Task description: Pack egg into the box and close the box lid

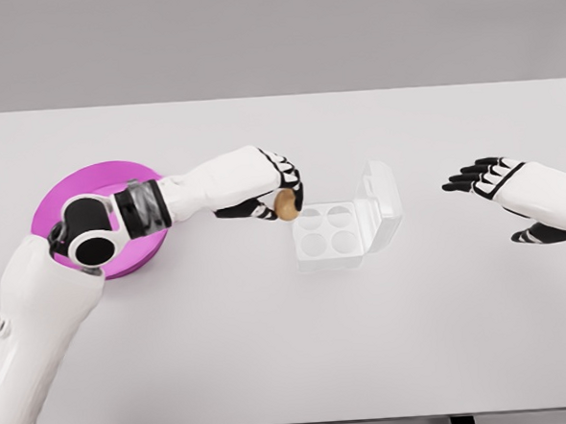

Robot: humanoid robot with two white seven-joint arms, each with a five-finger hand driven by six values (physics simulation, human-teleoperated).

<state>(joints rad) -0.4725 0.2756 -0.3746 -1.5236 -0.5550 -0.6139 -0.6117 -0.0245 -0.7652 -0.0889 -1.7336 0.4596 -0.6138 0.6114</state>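
Note:
A clear plastic egg box [328, 230] sits at the table's middle, with empty round cups and its lid [382, 194] standing up on the right side. My left hand [280, 195] is shut on a tan egg [285, 205], holding it just left of the box's far-left cup, slightly above the table. The right hand [487, 175] hovers open to the right of the box, fingers spread and pointing left, holding nothing.
A magenta plate [57, 202] lies at the left of the white table [291, 346], partly covered by my left forearm and elbow.

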